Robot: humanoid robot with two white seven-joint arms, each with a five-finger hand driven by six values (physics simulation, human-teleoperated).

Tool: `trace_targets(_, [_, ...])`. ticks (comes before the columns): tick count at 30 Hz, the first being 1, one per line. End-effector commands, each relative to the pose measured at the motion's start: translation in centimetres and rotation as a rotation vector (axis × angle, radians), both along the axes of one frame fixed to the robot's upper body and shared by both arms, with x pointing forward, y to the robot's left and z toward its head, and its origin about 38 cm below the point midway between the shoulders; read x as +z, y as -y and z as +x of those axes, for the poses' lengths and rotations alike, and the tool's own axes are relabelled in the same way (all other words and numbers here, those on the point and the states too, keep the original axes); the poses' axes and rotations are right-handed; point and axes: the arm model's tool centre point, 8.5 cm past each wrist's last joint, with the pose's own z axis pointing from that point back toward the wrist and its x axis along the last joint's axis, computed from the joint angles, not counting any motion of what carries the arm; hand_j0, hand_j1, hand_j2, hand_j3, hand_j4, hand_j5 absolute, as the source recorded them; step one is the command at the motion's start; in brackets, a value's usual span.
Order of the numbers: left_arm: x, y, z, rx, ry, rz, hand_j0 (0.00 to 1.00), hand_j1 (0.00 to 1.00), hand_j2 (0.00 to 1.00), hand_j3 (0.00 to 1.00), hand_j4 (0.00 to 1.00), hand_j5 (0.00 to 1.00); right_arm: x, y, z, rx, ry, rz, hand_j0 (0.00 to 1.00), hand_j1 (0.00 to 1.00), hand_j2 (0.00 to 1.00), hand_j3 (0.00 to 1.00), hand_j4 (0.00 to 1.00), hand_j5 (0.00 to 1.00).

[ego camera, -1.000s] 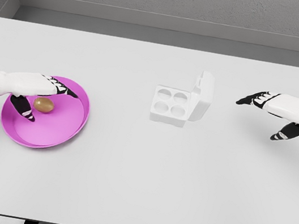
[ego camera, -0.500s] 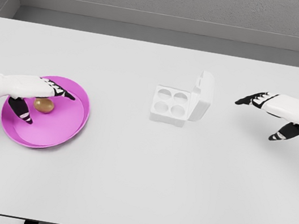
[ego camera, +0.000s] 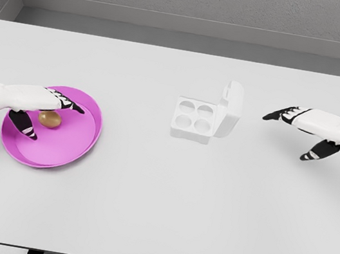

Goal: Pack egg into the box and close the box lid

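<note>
The brown egg [ego camera: 49, 119] lies in the pink bowl [ego camera: 76, 144], near the bowl's middle. The bowl sits on the white bench [ego camera: 155, 216] out at nine o'clock from the box.

The left hand [ego camera: 42, 109] is right over the egg. Its fingers [ego camera: 69, 104] reach above the egg and its thumb [ego camera: 23, 123] is at eight o'clock from it. The hand is open around the egg but I do not think it grips it yet. I cannot tell if any finger touches the shell.

The step now looks like picking up the egg. To do it well, the hand should come down a little and close slowly from both sides. The egg is round and smooth, so it could roll away in the bowl if one side pushes first. A soft, even squeeze is best, then a lift straight up over the bowl's rim.

The white box [ego camera: 195, 121] is near the middle of the bench. Its lid [ego camera: 230, 110] stands up at three o'clock and all four cups look empty.

The right hand [ego camera: 301, 126] waits at three o'clock from the box, well apart from it. It is open and holds nothing.
</note>
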Motion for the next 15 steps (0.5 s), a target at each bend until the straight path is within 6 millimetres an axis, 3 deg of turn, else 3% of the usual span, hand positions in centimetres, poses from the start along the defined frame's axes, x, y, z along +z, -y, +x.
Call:
trace_targets(1, [0.05,-0.03,0.0,0.003,-0.001,-0.004,0.89,0.89,0.89,0.89,0.89,0.89,0.08,-0.07,0.03,-0.002,0.001,0.009,1.0,1.0,1.0,1.0,1.0,1.0])
trace_targets(6, [-0.17,-0.36,0.07,0.013,-0.008,-0.002,0.88,0.88,0.88,0.88,0.88,0.88,-0.02,-0.36,0.02,0.008,-0.003,0.004,1.0,1.0,1.0,1.0,1.0,1.0])
trace_targets(15, [-0.39,-0.38,-0.01,0.016,-0.015,-0.009,0.72,0.72,0.72,0.72,0.72,0.72,-0.07,-0.41,0.08,0.01,-0.005,0.0,1.0,1.0,1.0,1.0,1.0,1.0])
